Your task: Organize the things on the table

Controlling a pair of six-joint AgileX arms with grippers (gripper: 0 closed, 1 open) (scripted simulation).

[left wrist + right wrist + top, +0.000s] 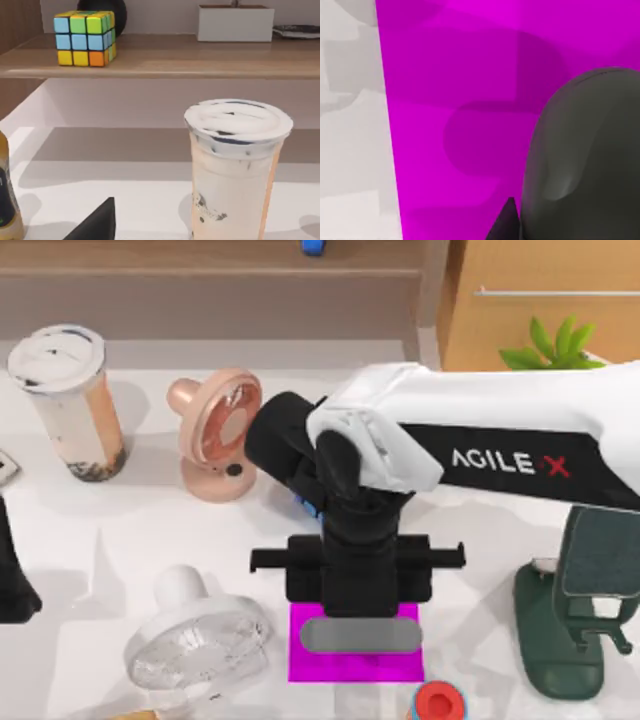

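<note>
Item 1, mouse (361, 636): dark grey oval, lying on a magenta mat (355, 664) at the near middle of the table (480, 640). Its long axis runs front to back; which end is the front cannot be told. In the right wrist view its rounded grey body rests on the mat, just beside a dark fingertip.

Item 2, right gripper (360, 615): held directly over the mouse, the arm reaching in from the table's right. Whether its fingers are clenched on the mouse or already released cannot be told, since the wrist body covers them from above.

Item 3, drink cup (68, 400): white lid, beige body with dark bottom, upright at the far left of the table. It is seen close ahead in the left wrist view.

Item 4, left arm: parked at the table's left edge; finger state cannot be told.

Item 5, bystanders: pink fan (215, 435), white fan (196, 640), green stand (570, 610), all apart from the mat.

Step judged in hand: setting the mouse on the mat. The next move is judged to call for a straight lift clear of the mouse, fingers parted first if they are closed, so that the mouse is not dragged off the mat
</note>
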